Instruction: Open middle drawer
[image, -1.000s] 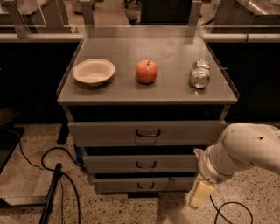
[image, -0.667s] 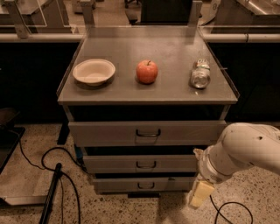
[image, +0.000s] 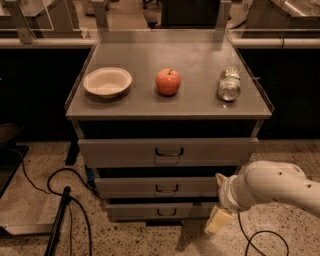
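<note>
- Grey sheet metal forms the cabinet (image: 75, 107) and its flat surface (image: 200, 55), which has a low raised lip along the sides and back.
- Three things stand in a row on the surface, well apart: a shallow cream bowl (image: 107, 82) at left, a round red apple (image: 168, 82) with a short stem at centre, and a shiny crumpled can (image: 229, 85) lying on its side at right.
- Below the surface, a dark open gap runs above the drawer stack.
- Top drawer (image: 120, 151): tallest front, with a dark loop pull at centre.
- Middle drawer (image: 130, 187): low flat front between the other two, with a small dark loop handle (image: 166, 188) at centre; its front lies set back under the top front, and no opened interior shows.
- Bottom drawer (image: 135, 211): the narrowest-looking front, nearest the floor.
- White, smooth and rounded, the arm (image: 280, 187) enters from the lower right.
- Gripper (image: 220, 200): low at the cabinet's front right corner, just beside the right ends of the middle and bottom fronts, well apart from the handle; a pale yellow pad points down toward the floor. The jaws are open, and nothing is seen held.
- Floor (image: 40, 210): speckled terrazzo, crossed by black cables (image: 75, 200) at left.
- Behind the cabinet: dark panels and a pale horizontal rail (image: 40, 43).
</note>
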